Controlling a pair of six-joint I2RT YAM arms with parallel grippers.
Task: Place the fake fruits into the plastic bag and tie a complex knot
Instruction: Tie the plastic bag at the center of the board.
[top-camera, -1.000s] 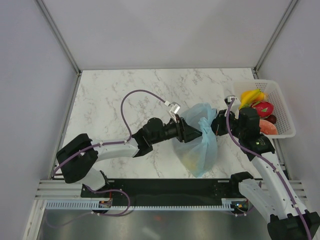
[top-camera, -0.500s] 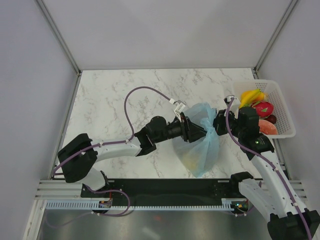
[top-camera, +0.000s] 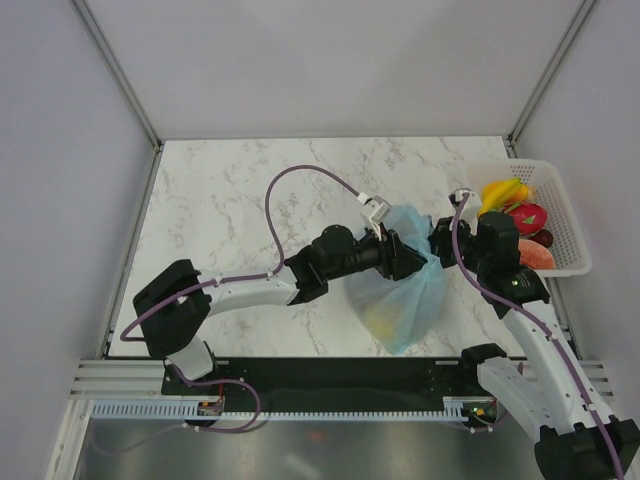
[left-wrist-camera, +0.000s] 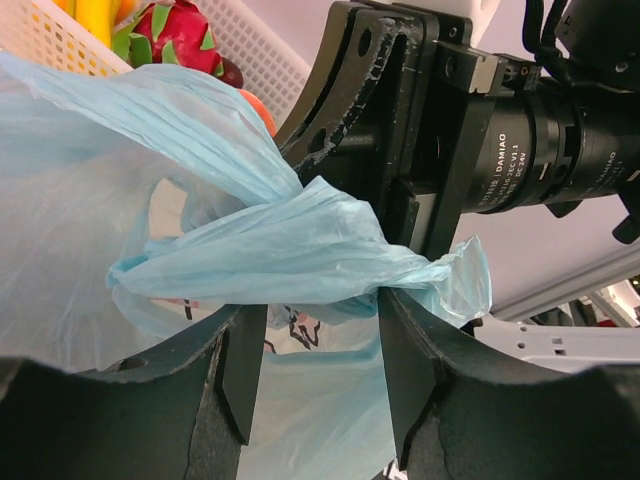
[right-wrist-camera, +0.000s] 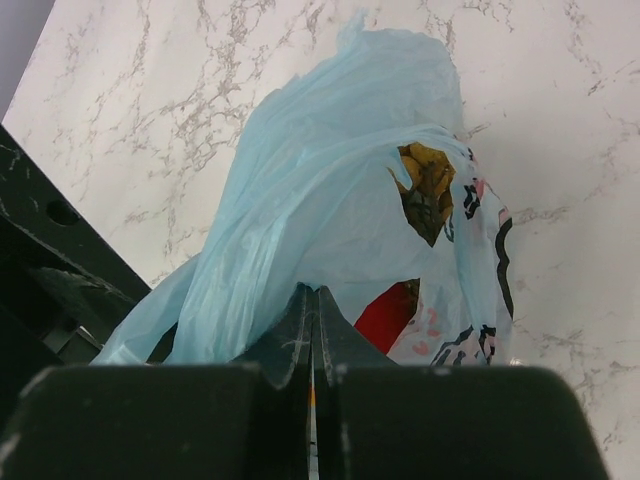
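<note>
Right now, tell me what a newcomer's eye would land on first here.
The light-blue plastic bag sits mid-table, its twisted neck stretched between the two grippers. The right gripper is shut on the film; the left gripper stands open right at the twist. Bright fake fruits sit in the white basket at the table's right edge.

Through the thin translucent light-blue plastic bag, a tan lump and a red patch show too partially to identify. The left wrist view's top edge cuts off the white mesh plastic basket. From above, the fingers of the black left gripper show on top of the bag.
</note>
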